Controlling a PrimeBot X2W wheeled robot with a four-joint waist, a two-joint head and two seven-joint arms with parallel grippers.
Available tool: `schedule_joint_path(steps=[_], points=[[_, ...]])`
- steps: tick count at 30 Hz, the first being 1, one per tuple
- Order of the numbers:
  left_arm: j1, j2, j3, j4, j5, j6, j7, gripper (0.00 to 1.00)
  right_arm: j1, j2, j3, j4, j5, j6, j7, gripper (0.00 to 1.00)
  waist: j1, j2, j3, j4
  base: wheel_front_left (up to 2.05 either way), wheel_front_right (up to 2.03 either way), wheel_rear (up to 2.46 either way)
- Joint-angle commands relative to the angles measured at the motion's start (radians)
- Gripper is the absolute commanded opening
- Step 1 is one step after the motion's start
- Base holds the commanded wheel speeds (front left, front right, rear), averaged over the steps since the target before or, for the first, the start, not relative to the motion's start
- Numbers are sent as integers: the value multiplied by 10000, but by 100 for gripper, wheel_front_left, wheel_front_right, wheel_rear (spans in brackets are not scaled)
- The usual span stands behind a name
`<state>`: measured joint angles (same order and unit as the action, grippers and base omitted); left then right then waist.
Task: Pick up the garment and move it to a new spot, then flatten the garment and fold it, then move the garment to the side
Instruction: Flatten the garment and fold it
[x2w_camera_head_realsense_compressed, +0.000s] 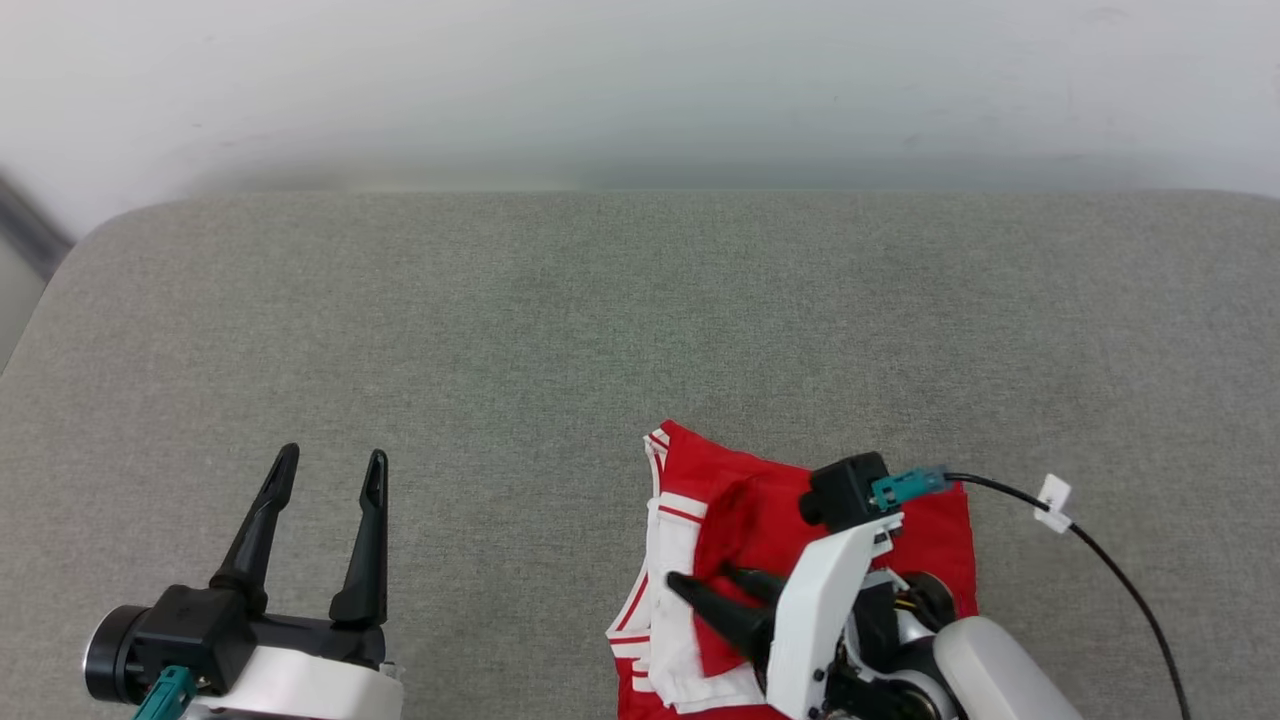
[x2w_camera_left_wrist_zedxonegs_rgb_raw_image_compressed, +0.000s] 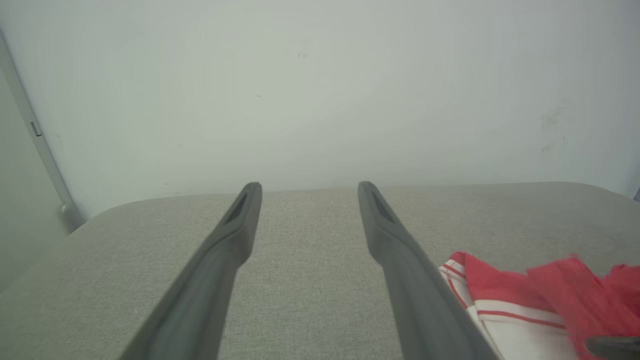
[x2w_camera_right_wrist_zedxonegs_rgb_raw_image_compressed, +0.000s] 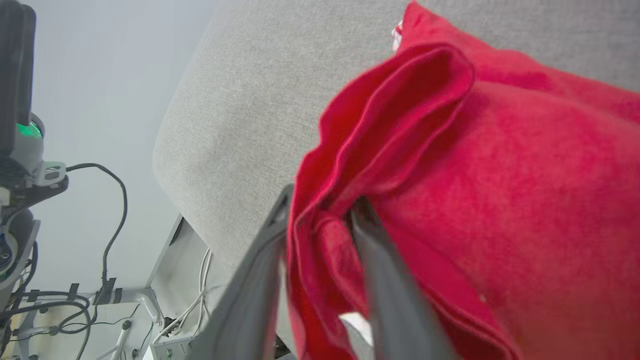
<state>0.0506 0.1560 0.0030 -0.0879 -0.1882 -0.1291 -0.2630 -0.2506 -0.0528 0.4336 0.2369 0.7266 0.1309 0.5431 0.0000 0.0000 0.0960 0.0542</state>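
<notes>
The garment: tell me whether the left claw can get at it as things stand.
Probably yes. The left claw stands open, with bare grey cushion between it and the white edge of the garment. The right claw straddles a red fold beyond.

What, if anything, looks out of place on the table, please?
The garment lies crumpled, not flat, on the table, with a red fold standing up between the fingers of the right gripper.
</notes>
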Motion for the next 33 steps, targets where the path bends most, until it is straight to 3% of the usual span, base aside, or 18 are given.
schedule_joint_path(steps=[1,8,13,18,25,29,33], points=[[-34,45,21,19,-27,-10,-22,100,-149,38,122,-20,83,-4,-111,100,0,0,-7,-7,0,0,0],[44,22,96,17,13,-10,-22,100,-525,36,536,-467,-264,-4,-106,100,0,0,-86,-199,0,0,0],[42,-36,124,-72,49,-10,-22,100,-979,-9,11,-1023,-1624,-2,-522,100,0,0,-85,-444,0,0,0],[-60,-123,22,-139,59,-10,-22,100,-1341,-902,-810,-1364,-3615,-4,-1692,100,0,0,-18,-666,0,0,0],[-154,-190,-59,-173,84,-11,-22,100,-1148,-2101,-2094,-1586,-5175,-4,-3505,100,0,0,53,-938,0,0,0],[-167,-221,-64,-192,106,-11,-22,100,-736,-2374,-2866,-1653,-5750,-4,-4573,100,0,0,70,-1037,0,0,0],[-107,-273,-43,-261,26,-11,-22,100,-87,-2133,-3736,-1880,-5945,-5,-5493,100,0,0,70,-1115,0,0,0]])
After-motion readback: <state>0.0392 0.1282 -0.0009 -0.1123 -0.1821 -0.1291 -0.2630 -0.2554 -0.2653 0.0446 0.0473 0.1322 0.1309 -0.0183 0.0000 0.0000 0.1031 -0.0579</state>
